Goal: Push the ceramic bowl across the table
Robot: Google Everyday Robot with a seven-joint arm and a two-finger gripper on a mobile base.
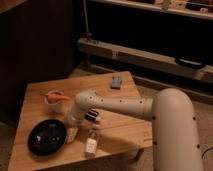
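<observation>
The ceramic bowl (pixel 47 137) is a wide, shallow, glossy black dish near the front left of the light-wood table (pixel 117 125). My white arm reaches in from the right across the table. My gripper (pixel 73 129) hangs down just right of the bowl's rim, close to it or touching it; I cannot tell which.
A small white bowl with orange items (pixel 55 99) stands behind the black bowl. A small clear bottle (pixel 92 141) stands just right of the gripper near the front edge. A small blue-grey object (pixel 117 82) lies at the table's far side. Dark shelving stands behind.
</observation>
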